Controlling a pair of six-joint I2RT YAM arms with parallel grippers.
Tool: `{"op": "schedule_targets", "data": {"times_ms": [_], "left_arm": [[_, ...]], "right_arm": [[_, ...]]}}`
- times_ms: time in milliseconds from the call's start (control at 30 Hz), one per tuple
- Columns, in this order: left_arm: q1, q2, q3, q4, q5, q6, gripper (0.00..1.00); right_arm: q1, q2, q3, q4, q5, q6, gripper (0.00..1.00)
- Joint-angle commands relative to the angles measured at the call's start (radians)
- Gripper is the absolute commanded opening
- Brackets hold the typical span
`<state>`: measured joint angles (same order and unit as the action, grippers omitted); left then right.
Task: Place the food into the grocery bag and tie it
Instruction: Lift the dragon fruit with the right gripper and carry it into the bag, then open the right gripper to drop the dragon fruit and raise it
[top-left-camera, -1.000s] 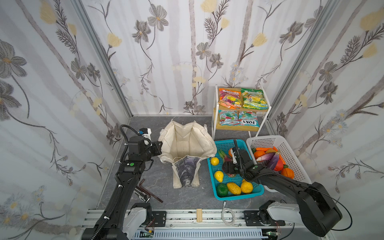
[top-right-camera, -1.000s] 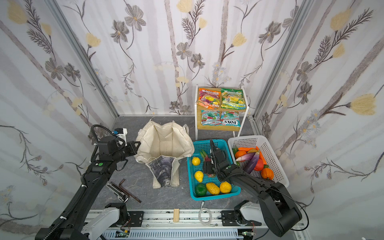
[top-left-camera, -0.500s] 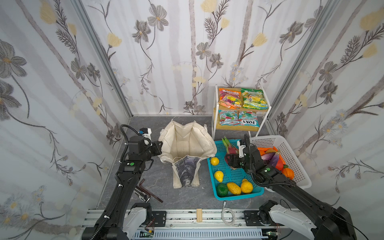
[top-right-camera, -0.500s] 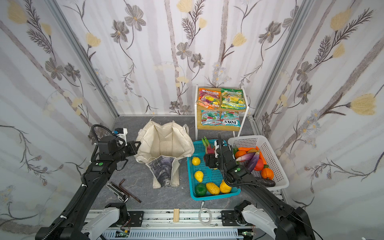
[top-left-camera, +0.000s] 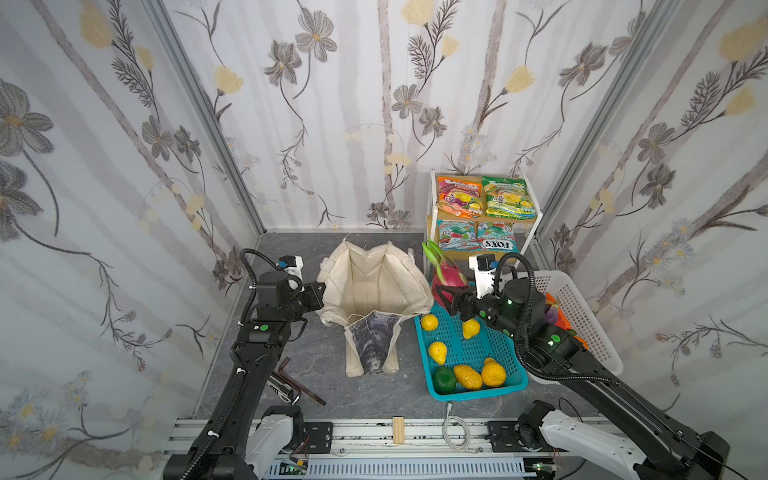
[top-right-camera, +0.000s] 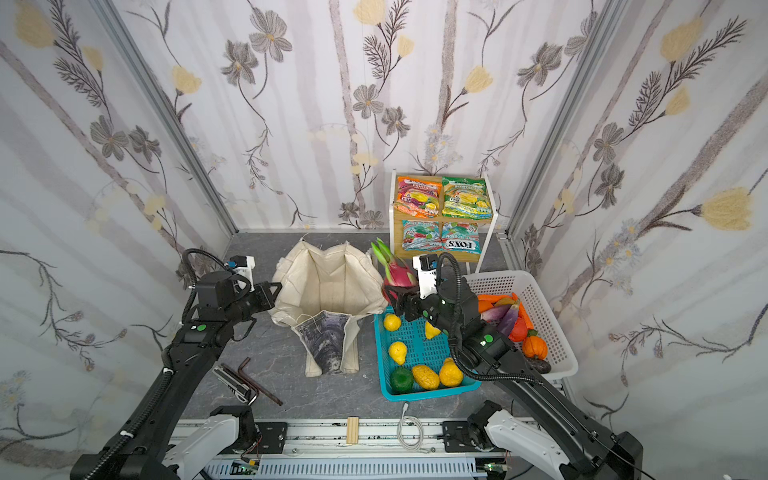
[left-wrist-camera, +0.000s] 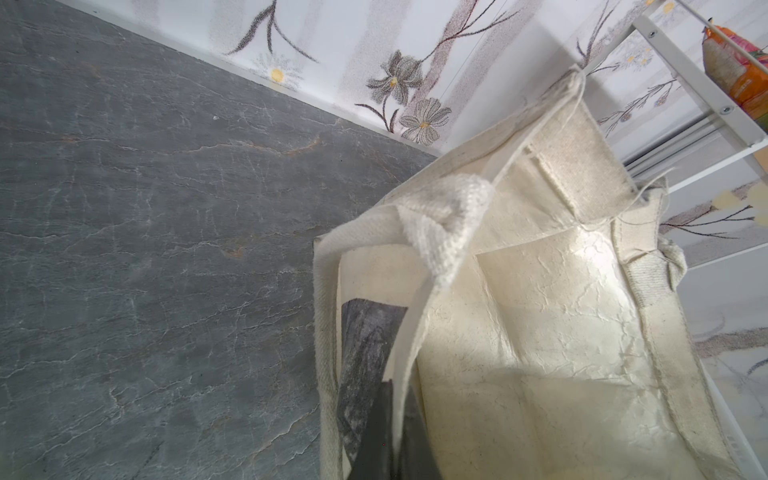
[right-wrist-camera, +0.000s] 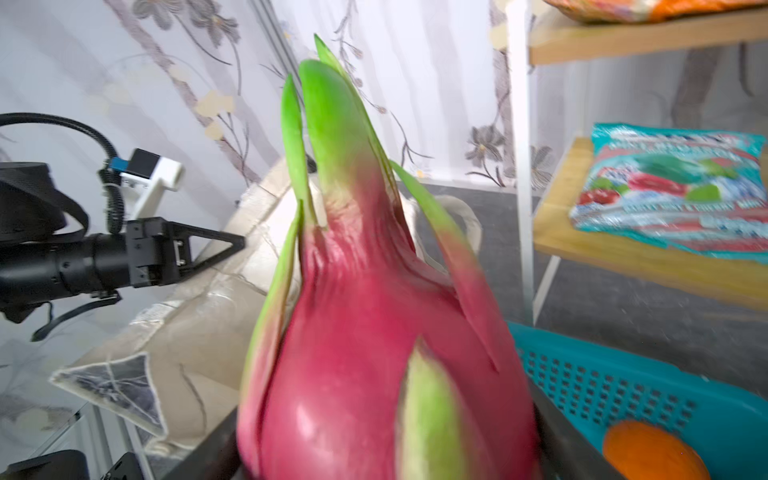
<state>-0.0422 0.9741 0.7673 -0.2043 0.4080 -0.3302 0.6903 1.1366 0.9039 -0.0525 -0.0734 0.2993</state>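
The cream grocery bag (top-left-camera: 374, 286) (top-right-camera: 328, 282) stands open on the grey floor, its printed front folded down. My left gripper (top-left-camera: 318, 293) (top-right-camera: 272, 291) (left-wrist-camera: 390, 440) is shut on the cloth of the bag's left rim. My right gripper (top-left-camera: 446, 299) (top-right-camera: 395, 297) (right-wrist-camera: 386, 440) is shut on the pink-red dragon fruit (top-left-camera: 446, 276) (right-wrist-camera: 365, 324), held upright in the air just right of the bag's rim, over the teal basket's far corner. Small yellow fruits (top-left-camera: 430, 322) lie in that basket. The purple eggplant (top-right-camera: 509, 318) lies in the white basket. Orange (top-left-camera: 461, 201) and green (top-left-camera: 507, 201) snack packets rest on the shelf.
The teal basket (top-left-camera: 478, 392) sits right of the bag, with the white basket (top-left-camera: 582, 320) beside it. A white-framed shelf (top-left-camera: 532, 232) stands at the back right. Hex keys and a tool (top-left-camera: 291, 380) lie on the floor front left. A white cable (top-left-camera: 455, 428) lies at the front edge.
My right gripper has risen out of the teal basket with the dragon fruit and carried it up towards the bag. The left arm has not moved.
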Motion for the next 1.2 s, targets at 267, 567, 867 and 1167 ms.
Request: {"op": "schedule_targets", "data": {"times_ms": [267,567,867,1167], "left_arm": [[-0.001,0.019,0.005,-0.006,0.026,0.007,0.0],[-0.001,-0.002,0.007,-0.007,0.013,0.002,0.0],[-0.001,-0.029,0.009,-0.012,-0.007,0.006,0.0],[-0.002,-0.019,0.017,-0.012,0.001,0.008,0.0]], "right_arm": [[0.174,0.535,0.443,0.012,-0.139,-0.152,0.67],[0.189,0.812,0.515,0.054,-0.191,-0.098,0.66],[0.184,0.933,0.473,-0.035,0.048,-0.071,0.7],[0.194,1.064,0.59,-0.156,0.14,-0.016,0.81]]}}
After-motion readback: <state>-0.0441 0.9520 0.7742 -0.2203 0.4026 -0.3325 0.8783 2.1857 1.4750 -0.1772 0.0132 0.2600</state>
